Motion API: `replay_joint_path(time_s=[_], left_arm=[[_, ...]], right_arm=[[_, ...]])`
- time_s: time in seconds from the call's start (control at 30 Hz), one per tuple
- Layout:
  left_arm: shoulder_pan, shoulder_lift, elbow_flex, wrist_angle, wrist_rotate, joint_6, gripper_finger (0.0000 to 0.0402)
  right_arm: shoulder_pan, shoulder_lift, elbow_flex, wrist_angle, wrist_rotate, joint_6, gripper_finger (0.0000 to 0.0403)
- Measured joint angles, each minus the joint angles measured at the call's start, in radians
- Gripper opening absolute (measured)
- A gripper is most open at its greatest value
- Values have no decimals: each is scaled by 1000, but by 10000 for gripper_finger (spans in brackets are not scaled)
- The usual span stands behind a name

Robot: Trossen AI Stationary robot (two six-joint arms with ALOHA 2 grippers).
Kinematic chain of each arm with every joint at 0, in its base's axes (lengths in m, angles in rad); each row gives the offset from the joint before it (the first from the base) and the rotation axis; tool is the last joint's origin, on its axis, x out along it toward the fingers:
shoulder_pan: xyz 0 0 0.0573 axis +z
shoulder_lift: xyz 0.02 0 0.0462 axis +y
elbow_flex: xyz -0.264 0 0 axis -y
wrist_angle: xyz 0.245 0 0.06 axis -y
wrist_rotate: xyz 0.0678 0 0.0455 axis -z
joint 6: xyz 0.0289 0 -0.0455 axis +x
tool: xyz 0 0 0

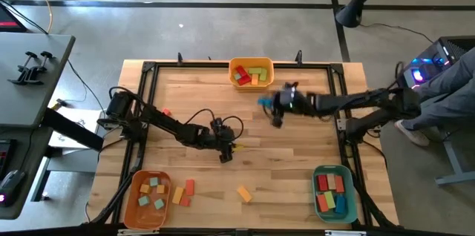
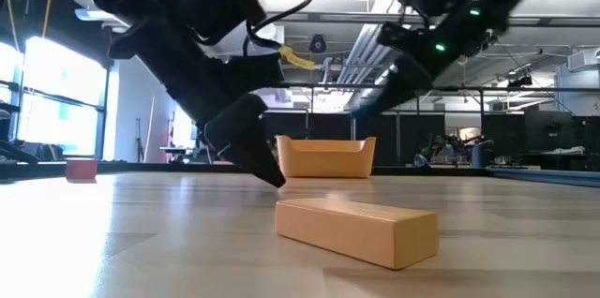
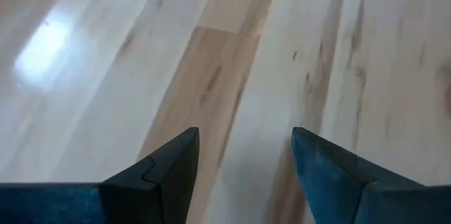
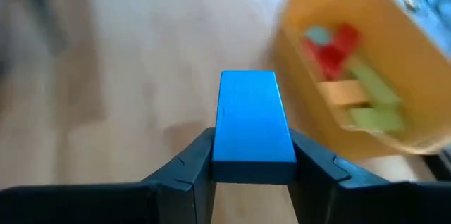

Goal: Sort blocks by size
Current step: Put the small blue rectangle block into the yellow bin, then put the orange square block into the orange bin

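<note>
High view: right end effector (image 1: 269, 105) gripping blue block (image 1: 263, 102) near yellow bin (image 1: 251, 64).

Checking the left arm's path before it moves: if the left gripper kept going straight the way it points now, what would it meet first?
Probably just the bare wooden table. The left gripper is open and angled down at the boards, with no block visible ahead.

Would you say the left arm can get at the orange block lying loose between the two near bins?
Probably yes: the left gripper has open, empty jaws, and only bare table lies between it and the orange block.
</note>
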Motion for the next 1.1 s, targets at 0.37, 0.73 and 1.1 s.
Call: replay_joint_path(time_s=[0.37,0.73,1.1], left_arm=[[-2,0,1,84,-9,-19,213],[-8,0,1,84,-9,-45,213],[-63,0,1,78,-92,-103,213]], right_arm=[[-288,329,425,-333,-89,-58,130],[-397,638,787,-525,-93,-96,157],[-461,649,830,-602,-214,-167,187]])
